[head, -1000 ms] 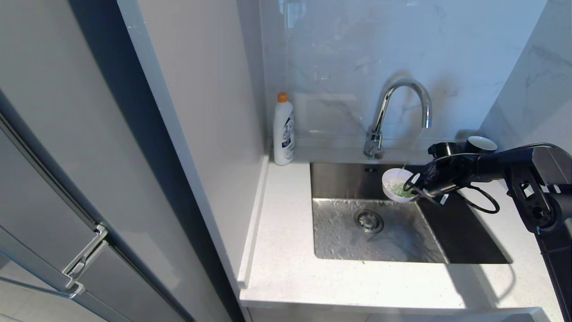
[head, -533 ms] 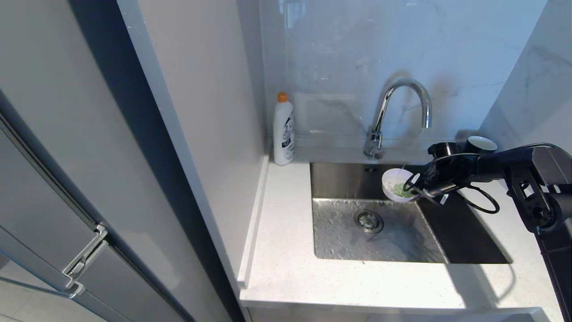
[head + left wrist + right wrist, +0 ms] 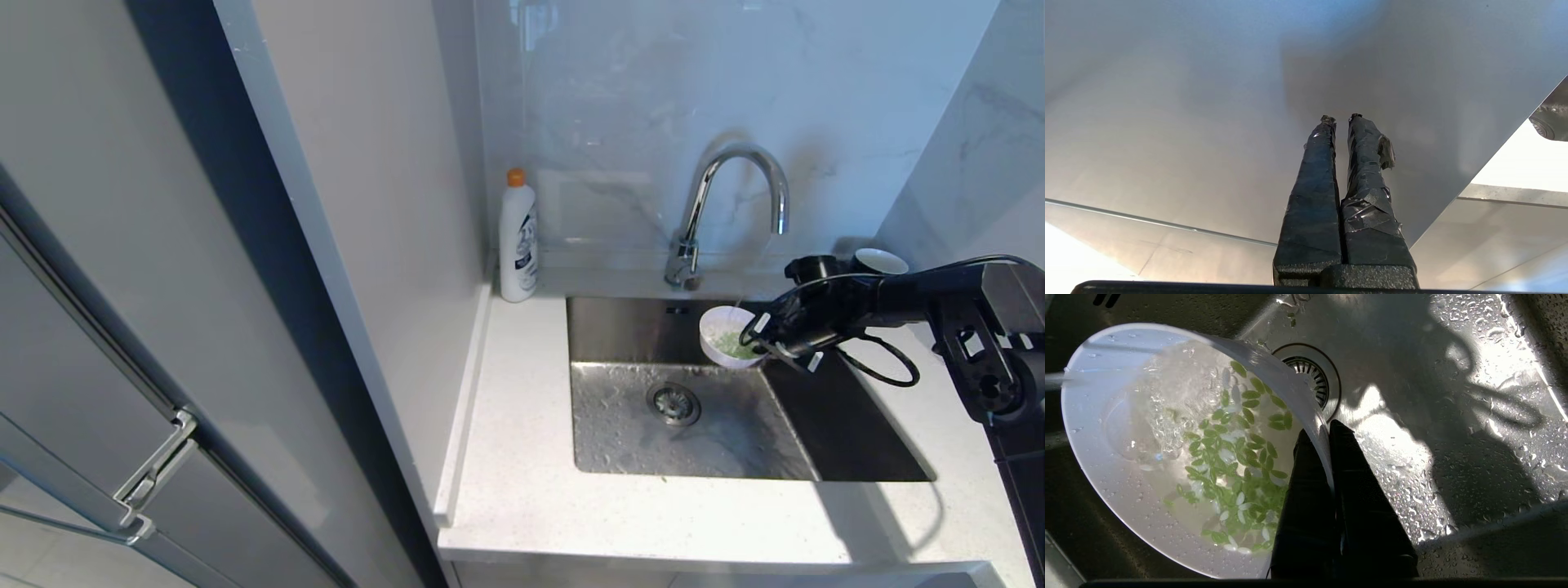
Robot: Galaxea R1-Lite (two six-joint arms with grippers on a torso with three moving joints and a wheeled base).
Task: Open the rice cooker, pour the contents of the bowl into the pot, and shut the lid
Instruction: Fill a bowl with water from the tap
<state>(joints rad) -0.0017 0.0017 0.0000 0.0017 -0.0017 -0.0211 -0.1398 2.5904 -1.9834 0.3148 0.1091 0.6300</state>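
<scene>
The head camera looks forward and down from above the white speckled countertop [image 3: 522, 490], taking in the square steel sink [image 3: 702, 441] set toward its right edge, the marble-look back wall and a grey cabinet side on the left. The right wrist camera sits close, aimed down into that same sink past the small white bowl [image 3: 1118, 473], so both views share the round steel drain [image 3: 673, 403] [image 3: 1312, 377]. The left wrist camera faces a plain grey panel [image 3: 1208, 122] at close range, possibly that cabinet side.
</scene>
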